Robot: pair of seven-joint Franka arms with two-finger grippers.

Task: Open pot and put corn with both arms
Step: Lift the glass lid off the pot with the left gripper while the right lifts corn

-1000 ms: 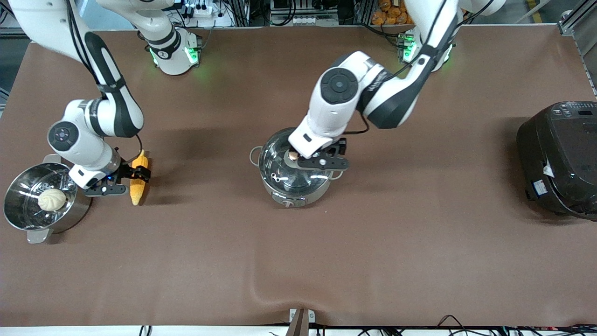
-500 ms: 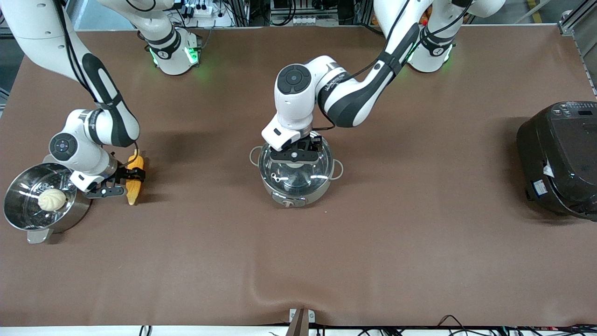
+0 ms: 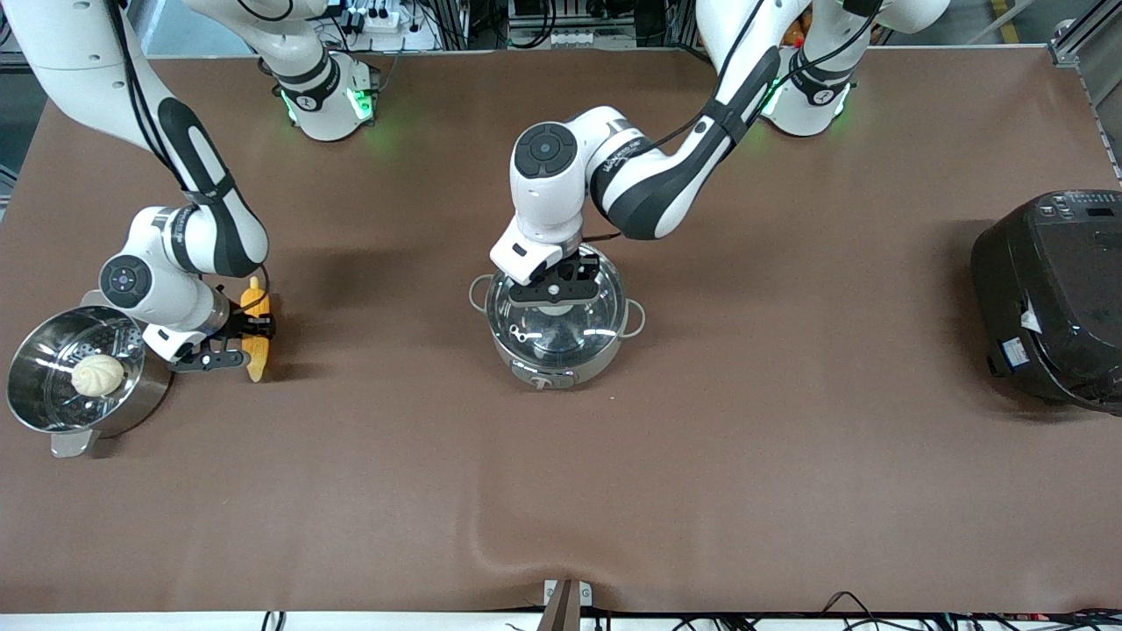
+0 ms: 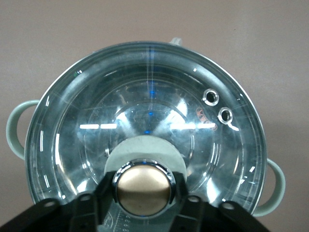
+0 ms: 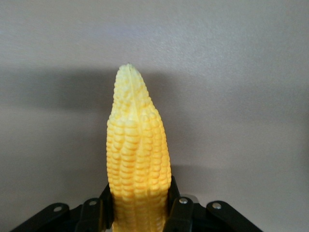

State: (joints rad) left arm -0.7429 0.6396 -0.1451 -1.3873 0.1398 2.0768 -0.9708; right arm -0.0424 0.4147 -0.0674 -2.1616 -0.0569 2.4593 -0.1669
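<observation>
While both arms are engaged, we see the pot (image 3: 556,337) at the centre of the front view, standing on the brown table (image 3: 701,456) with its glass lid (image 3: 561,326) on. Our left gripper (image 3: 554,296) sits over the lid's middle; in the left wrist view its fingers (image 4: 179,193) flank the copper knob (image 4: 143,189) on both sides and are closing on it. That same view shows the lid (image 4: 145,121) seated within the pot's rim, with the two loop handles (image 4: 14,128) projecting at the sides.

At the centre left of the front view we find the corn (image 3: 256,333), toward the right arm's end of the table, well apart from the pot. Our right gripper (image 3: 244,335) is at the cob's middle; in the right wrist view the corn (image 5: 137,164) stands between the black fingers (image 5: 179,212), which pinch its thicker part while its tapered tip points away from the camera. We cannot tell whether the cob touches the table.

Just beside the right gripper, at the lower left of the front view, a steel steamer (image 3: 35,412) holds a white bun (image 3: 96,374). At the right edge stands a black cooker (image 3: 1052,298).
</observation>
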